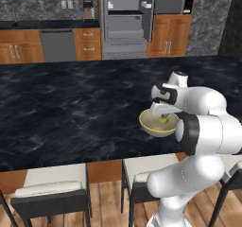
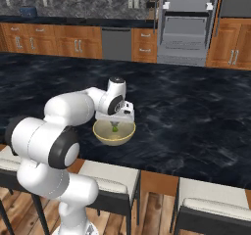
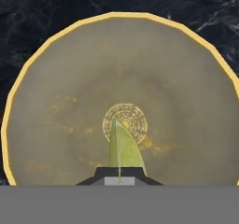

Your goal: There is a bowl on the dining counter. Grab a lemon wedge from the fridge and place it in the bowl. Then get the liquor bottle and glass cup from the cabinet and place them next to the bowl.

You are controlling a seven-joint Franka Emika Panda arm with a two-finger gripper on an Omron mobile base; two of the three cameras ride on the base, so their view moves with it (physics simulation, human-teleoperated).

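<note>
Fingers [image 3: 120,171]: clenched on the lemon wedge [image 3: 123,148], pinching its thick end so the pointed tip hangs down toward the bowl floor.
Lemon wedge: yellow-green, still gripped, inside the rim line of the bowl [image 3: 60,101] and over its centre ring; contact with the bottom cannot be told.
Bowl: grey-beige inside with yellow rim, on the near part of the dining counter [image 1: 71,108], just ahead of the white-seated stools [image 1: 52,186]; within easy reach of the arm.
Hand pose: pointing straight down above the bowl's middle, likely so the wedge drops in without catching the rim.
Fridge [image 1: 125,18]: across the kitchen at the far wall, doors open, white bins and dark shelves visible; well apart from the worktop.
Step in hand: placing the wedge; seemingly close to release, with only the letting-go remaining for this part.
Remaining: liquor bottle and glass cup not yet beside the bowl; black worktop on either side of the bowl looks free for them.
Risk: release from too high could bounce the wedge out; centred position lessens that.
</note>
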